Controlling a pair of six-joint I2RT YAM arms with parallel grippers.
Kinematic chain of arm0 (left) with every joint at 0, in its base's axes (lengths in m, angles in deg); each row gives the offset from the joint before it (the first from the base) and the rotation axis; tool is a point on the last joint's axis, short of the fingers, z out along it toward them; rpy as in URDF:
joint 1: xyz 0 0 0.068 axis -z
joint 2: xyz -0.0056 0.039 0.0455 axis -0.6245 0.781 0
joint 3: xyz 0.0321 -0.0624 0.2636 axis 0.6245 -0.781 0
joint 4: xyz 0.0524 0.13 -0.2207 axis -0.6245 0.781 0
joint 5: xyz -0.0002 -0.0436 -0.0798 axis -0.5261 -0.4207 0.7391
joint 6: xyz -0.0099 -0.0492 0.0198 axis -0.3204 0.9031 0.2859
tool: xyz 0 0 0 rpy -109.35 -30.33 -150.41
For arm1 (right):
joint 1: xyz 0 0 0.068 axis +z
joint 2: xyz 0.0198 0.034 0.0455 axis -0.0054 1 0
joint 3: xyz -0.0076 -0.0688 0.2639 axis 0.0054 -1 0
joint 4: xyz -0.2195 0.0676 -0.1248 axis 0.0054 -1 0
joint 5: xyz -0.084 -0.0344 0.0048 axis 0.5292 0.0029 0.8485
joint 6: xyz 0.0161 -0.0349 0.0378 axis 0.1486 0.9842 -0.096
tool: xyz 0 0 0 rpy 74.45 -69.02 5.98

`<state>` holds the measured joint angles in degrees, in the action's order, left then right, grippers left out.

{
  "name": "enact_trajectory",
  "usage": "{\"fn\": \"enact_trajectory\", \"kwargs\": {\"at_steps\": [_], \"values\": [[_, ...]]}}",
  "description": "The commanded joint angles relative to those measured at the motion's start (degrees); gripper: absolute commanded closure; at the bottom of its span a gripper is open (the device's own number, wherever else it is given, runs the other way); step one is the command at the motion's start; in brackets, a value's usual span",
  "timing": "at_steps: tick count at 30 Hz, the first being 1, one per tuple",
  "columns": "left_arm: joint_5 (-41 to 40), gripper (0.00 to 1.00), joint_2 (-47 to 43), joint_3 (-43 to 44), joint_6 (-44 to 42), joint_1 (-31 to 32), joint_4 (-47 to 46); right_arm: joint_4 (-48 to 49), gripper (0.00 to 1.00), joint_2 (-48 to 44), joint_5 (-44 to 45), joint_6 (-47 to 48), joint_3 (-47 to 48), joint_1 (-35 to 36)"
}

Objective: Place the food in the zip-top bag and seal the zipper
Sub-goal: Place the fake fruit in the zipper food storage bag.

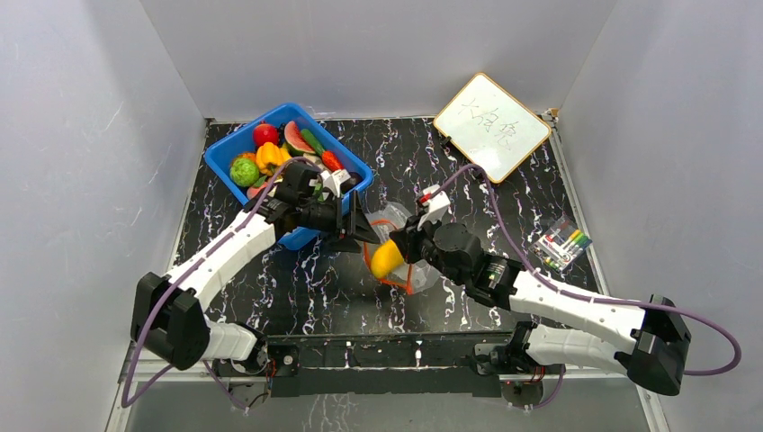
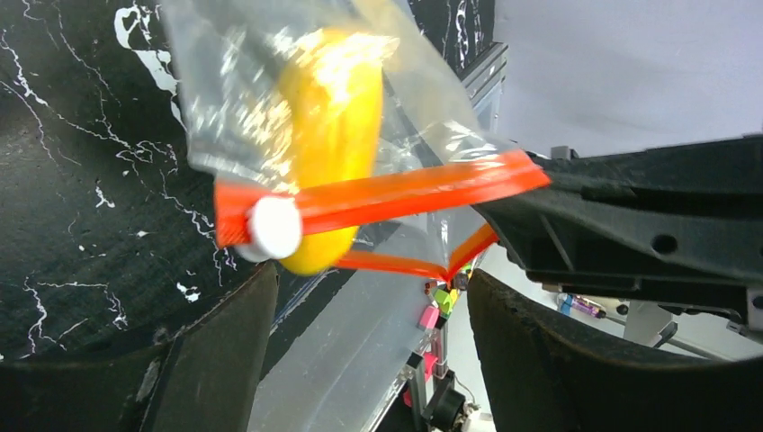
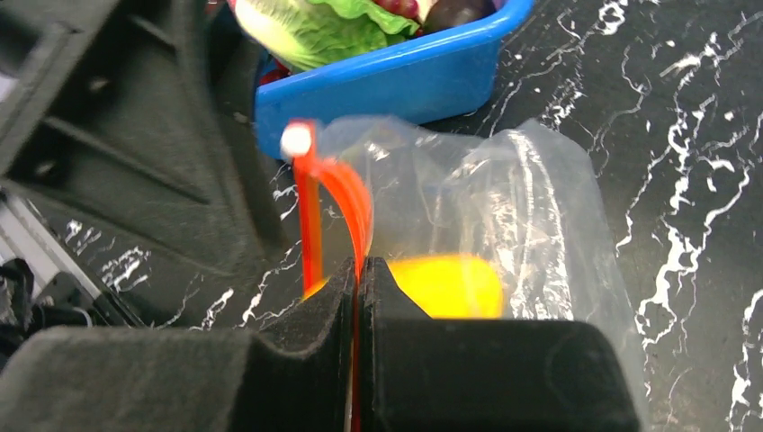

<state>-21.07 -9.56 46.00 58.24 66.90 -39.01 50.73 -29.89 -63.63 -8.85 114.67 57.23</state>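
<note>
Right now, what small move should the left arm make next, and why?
Probably nudge the yellow food deeper into the bag with the open left jaws: its end seems to sit across the open zipper, by the slider, while the right jaws pinch one side of the bag's mouth.

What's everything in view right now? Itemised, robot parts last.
clear soft plastic zip-top bag: one, transparent, mid-table
red-orange zipper strip: one, along the bag's mouth, white slider at one end
yellow glossy toy food: one, in the bag at its mouth
blue plastic bin: one, far left
assorted glossy toy fruits and vegetables: several, red, green, yellow, in the bin
white square board: one, far right, handwriting on it
pack of coloured markers: one, right side
black marbled table: one, under everything
left gripper: open, by the bag's mouth
right gripper: shut on the zipper strip
</note>
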Motion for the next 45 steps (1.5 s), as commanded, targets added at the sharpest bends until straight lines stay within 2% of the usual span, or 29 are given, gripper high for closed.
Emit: {"fn": "enact_trajectory", "kwargs": {"at_steps": [1, 10, 18, 23, 33, 39, 45], "values": [[-1.39, 0.24, -4.9, 4.03, -0.59, 0.14, 4.61, -2.07, 1.0, -1.25, 7.1, -5.84, 3.92, 0.19], [-14.54, 0.28, -11.72, 5.36, -1.68, 0.12, 11.38, -4.01, 1.0, -2.92, 10.78, -11.94, 4.98, 0.2], [-9.62, 0.35, -16.22, -4.64, 1.9, 0.14, 1.0, -4.88, 1.0, -3.76, 12.63, -18.38, 6.44, 0.21], [-8.91, 0.31, -16.75, -3.67, 2.17, 0.14, -0.63, -6.93, 1.0, -5.27, 14.65, -23.15, 7.45, 0.16], [-7.84, 0.3, -14.19, -3.81, 4.11, 0.17, -6.57, -5.97, 1.0, -7.15, 15.76, -24.56, 5.58, 0.2], [-2.1, 0.28, -14.73, -4.26, 10.34, 0.18, -15.39, -7.26, 1.0, -5.68, 16.38, -24.09, 6.78, 0.2], [-2.92, 0.26, -12.87, 0.57, 6.89, 0.23, -12.53, -5.22, 1.0, -4.28, 15.44, -23.9, 7.37, 0.21]]}}
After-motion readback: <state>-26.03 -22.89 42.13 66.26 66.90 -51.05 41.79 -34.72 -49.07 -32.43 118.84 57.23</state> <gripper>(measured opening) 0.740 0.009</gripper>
